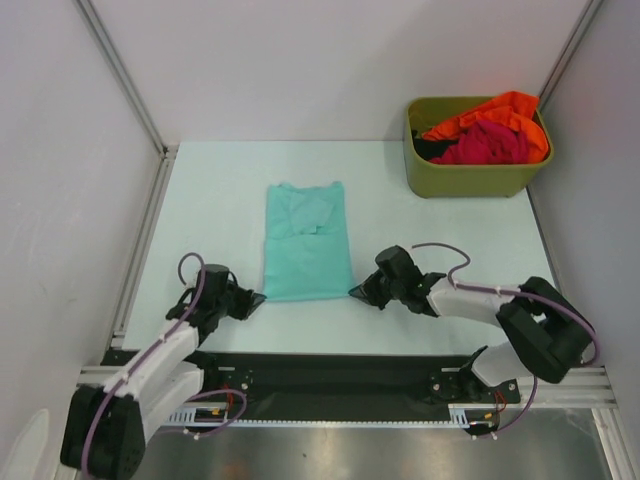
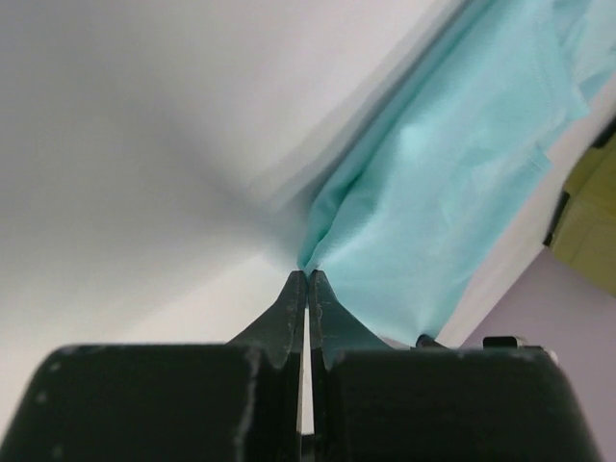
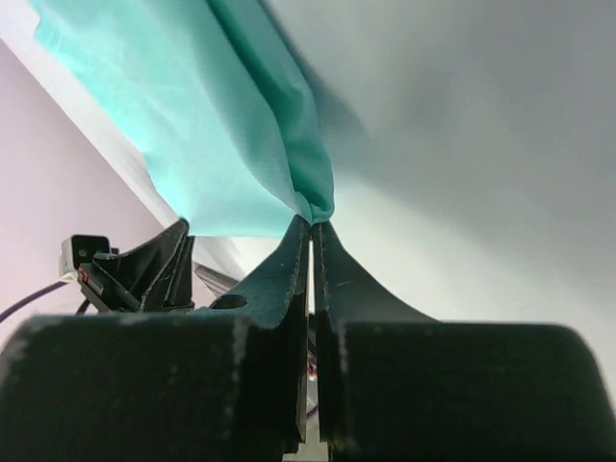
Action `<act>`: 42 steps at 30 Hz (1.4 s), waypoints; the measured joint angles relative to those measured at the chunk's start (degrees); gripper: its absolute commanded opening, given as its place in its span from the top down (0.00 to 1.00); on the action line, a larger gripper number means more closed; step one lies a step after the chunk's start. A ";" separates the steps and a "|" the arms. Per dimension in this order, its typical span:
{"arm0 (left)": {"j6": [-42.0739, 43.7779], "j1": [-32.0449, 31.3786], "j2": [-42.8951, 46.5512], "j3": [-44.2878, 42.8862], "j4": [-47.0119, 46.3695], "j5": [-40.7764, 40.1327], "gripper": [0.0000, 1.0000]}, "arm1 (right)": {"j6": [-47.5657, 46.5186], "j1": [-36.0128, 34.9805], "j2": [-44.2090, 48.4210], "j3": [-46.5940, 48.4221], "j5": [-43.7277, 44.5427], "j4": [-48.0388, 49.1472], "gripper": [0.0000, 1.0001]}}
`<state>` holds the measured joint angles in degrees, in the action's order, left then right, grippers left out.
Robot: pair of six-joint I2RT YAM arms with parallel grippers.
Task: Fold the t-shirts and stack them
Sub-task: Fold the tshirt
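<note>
The teal t-shirt lies on the table as a long narrow folded strip, its neck end far and its hem near. My left gripper is shut on the near left corner of the hem; the pinched cloth shows in the left wrist view. My right gripper is shut on the near right corner, seen in the right wrist view. The orange t-shirt and the magenta-red t-shirt lie bunched in the olive-green bin.
The olive-green bin stands at the table's far right corner. White walls with metal rails close in the left, back and right sides. A black rail runs along the near edge by the arm bases.
</note>
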<state>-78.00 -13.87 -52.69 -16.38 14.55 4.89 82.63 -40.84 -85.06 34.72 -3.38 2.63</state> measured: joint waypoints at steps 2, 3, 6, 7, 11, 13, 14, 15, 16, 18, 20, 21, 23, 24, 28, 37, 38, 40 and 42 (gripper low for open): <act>-0.17 -1.27 6.12 0.83 3.61 -0.13 1.00 | 1.09 -2.45 3.80 -1.95 1.51 -1.31 1.00; -0.44 -1.92 9.16 0.98 5.64 -0.31 1.00 | 1.66 -3.56 5.68 -2.91 2.23 -2.12 1.00; -1.05 -3.41 16.68 1.07 10.64 -0.72 1.00 | 3.76 -7.13 10.16 -5.49 4.33 -3.72 1.00; -1.22 -3.72 18.62 1.09 12.37 -0.79 1.00 | 4.48 -8.37 11.37 -6.19 4.87 -4.44 1.00; -1.53 -4.44 24.35 1.09 18.27 -0.87 0.99 | 7.04 -12.55 15.06 -7.52 7.13 -7.08 1.00; -1.53 -4.68 26.36 1.09 21.22 -0.94 1.00 | 7.98 -14.16 17.16 -7.63 8.11 -8.48 1.00; -1.51 -4.76 27.21 1.09 22.34 -1.03 1.00 | 8.20 -14.71 18.16 -7.63 8.44 -9.07 1.00; -1.49 -4.81 28.37 1.07 23.65 -1.31 1.00 | 8.22 -15.15 19.02 -7.63 8.57 -9.51 1.00; -1.46 -4.87 29.29 0.98 24.74 -1.53 1.00 | 8.17 -15.32 19.54 -7.61 8.55 -9.88 1.00; -1.14 -4.96 29.99 -0.31 27.56 -2.03 1.00 | 7.13 -15.23 20.17 -7.43 8.39 -10.80 1.00; -0.42 -5.11 28.79 -3.54 29.57 -2.93 1.00 | 5.25 -14.45 20.02 -6.54 7.56 -11.87 1.00; 0.11 -5.14 27.47 -5.68 29.64 -3.39 1.00 | 4.28 -13.79 19.91 -5.92 7.13 -12.22 1.00; 1.20 -5.14 22.99 -10.47 29.00 -4.11 1.00 | 1.77 -11.30 19.26 -3.61 5.73 -13.05 1.00; 1.84 -5.14 20.06 -12.74 27.54 -4.48 1.00 | 0.61 -9.97 18.67 -2.27 5.35 -13.20 1.00; 3.89 -5.11 7.50 -19.58 21.46 -5.14 1.00 | -6.47 -1.09 13.05 6.47 2.10 -14.05 1.00; 10.99 0.17 -27.26 -40.57 10.45 -4.00 1.00 | -18.36 14.80 -12.41 28.28 -10.38 -12.70 1.00; 11.56 1.05 -30.05 -42.95 9.40 -3.32 1.00 | -19.28 15.76 -15.28 31.04 -11.85 -12.74 1.00; 12.59 2.64 -35.23 -47.30 8.13 -2.69 1.00 | -20.63 17.18 -20.87 37.11 -14.64 -13.16 1.00; 13.25 3.85 -39.63 -50.69 6.95 -1.77 1.00 | -21.55 18.16 -25.88 42.88 -16.92 -13.05 1.00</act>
<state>-64.75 -10.02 -92.31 -67.07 21.50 3.11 61.08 -22.68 -110.93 77.60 -20.29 -10.41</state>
